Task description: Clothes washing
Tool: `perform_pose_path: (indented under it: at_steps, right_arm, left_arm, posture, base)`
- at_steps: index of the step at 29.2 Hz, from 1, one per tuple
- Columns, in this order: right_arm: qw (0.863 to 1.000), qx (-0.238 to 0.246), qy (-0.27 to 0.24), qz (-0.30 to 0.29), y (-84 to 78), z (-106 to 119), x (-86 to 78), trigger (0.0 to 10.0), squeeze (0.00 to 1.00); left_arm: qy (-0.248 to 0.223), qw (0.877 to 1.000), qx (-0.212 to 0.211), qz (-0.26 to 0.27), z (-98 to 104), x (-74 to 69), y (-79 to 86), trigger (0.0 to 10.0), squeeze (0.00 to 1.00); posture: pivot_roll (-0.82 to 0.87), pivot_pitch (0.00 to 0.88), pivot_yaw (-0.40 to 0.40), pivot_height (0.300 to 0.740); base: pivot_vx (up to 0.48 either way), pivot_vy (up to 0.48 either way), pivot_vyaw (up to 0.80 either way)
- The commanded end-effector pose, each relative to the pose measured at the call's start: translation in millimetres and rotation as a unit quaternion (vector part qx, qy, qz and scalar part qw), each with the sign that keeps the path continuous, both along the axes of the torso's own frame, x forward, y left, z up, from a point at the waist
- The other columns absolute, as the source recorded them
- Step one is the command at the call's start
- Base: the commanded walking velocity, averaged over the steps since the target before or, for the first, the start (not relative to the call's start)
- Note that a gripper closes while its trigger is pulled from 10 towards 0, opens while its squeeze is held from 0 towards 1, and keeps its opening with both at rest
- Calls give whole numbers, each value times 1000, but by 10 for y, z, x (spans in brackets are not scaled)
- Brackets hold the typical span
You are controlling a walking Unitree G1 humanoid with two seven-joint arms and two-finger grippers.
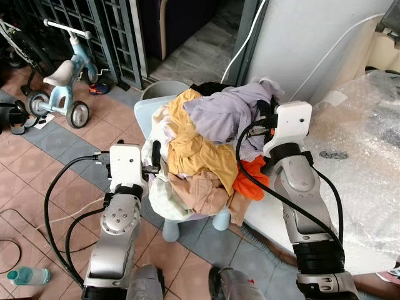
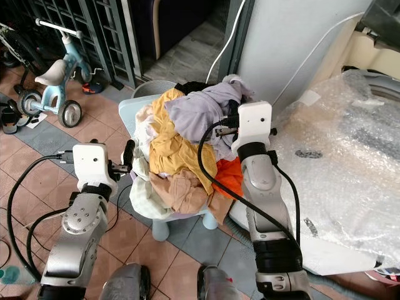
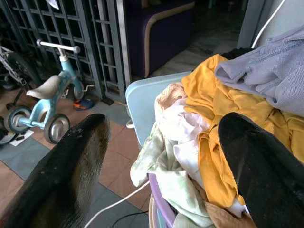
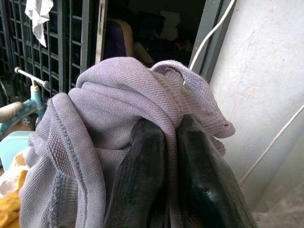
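Right gripper (image 4: 171,142), at the centre right of the head view, has its two black fingers pressed together on a fold of the lavender knit garment (image 1: 222,112), which shows ribbed texture and stitched seams up close. That garment crowns a tall heap of laundry (image 1: 200,159) in the middle of the frame: a mustard-yellow piece (image 1: 194,147) drapes below it, with beige cloth (image 1: 200,190) lower down, a bright orange item (image 1: 253,181) at the right edge, and pale white-green fabric (image 1: 162,194) on the left. The heap overflows a container sitting on a light blue plastic stool (image 1: 147,112). Left gripper (image 3: 161,156), at the heap's left side, has its fingers spread wide and holds nothing. Bubble wrap (image 1: 362,144) covers a white surface at the right. A light blue child's tricycle (image 1: 62,81) stands at the upper left on reddish floor tiles (image 1: 31,181).
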State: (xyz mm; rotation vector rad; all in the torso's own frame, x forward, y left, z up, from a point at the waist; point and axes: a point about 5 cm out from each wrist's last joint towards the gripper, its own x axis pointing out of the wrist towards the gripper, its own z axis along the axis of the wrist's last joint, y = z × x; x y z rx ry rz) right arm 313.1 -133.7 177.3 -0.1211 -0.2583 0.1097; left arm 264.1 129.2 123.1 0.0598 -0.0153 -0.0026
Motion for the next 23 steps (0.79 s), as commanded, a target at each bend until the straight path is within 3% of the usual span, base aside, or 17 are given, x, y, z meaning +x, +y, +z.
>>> perform_pose_path:
  at_steps: [1,8,17,23]
  right_arm:
    - [1000,-1,2,-3,-17,5,19,10000,0]
    - [1000,-1,7,-6,-8,-7,28,10000,0]
    - [1000,-5,5,-13,-24,7,49,10000,0]
    - [1000,-9,5,-24,-83,-2,53,10000,0]
  left_arm:
    - [12,1000,2,0,-47,-14,-10,10000,0]
    - [13,1000,3,-1,-48,-20,-10,10000,0]
    - [-8,1000,-17,-14,6,-29,34,10000,0]
    - [-12,999,-23,-21,18,-25,36,10000,0]
  posture:
    - [97,107,-33,740]
    - [97,107,-32,740]
    - [96,106,-33,740]
    - [88,108,-34,740]
  base:
    - [-262,0,0]
    - [-111,0,0]
    - [0,0,-792]
    - [378,0,-800]
